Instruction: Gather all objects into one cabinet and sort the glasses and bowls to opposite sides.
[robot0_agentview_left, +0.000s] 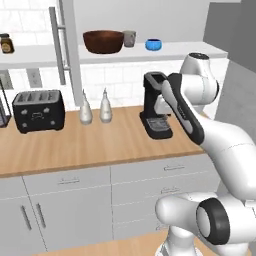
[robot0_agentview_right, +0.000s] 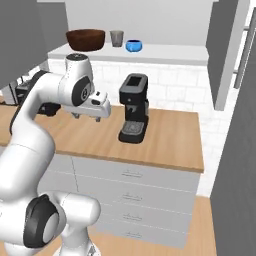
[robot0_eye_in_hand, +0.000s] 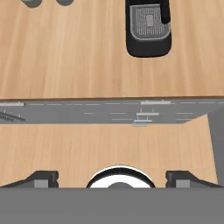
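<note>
Up on the wall, the cabinet (robot0_agentview_left: 190, 50) stands with its grey door (robot0_agentview_left: 67, 45) swung open, and along its white shelf sit the brown bowl (robot0_agentview_left: 103, 41), a grey-olive mug (robot0_agentview_left: 129, 38) just beside it, and the little blue bowl (robot0_agentview_left: 153, 44) a bit further right. I can make out only this one mug; the other I can't find from where I'm standing. Below, the long wooden counter (robot0_agentview_left: 100, 142) carries a toaster (robot0_agentview_left: 38, 110), two white bottles (robot0_agentview_left: 95, 107) and a black coffee machine (robot0_agentview_left: 156, 105).

The arm is folded over the counter's front edge, its gripper (robot0_agentview_right: 92, 114) hanging low and pointing down, well below the shelf and apart from everything on it. Its fingers (robot0_eye_in_hand: 41, 178) are spread wide with nothing between them.

As I see it, the job now is sorting: the mug sits between the two bowls, so it likely wants lifting out and setting at the far side. To do that well, the hand should rise clear of the coffee machine, come in level with the shelf, and close on the mug without nudging the brown bowl next to it.
</note>
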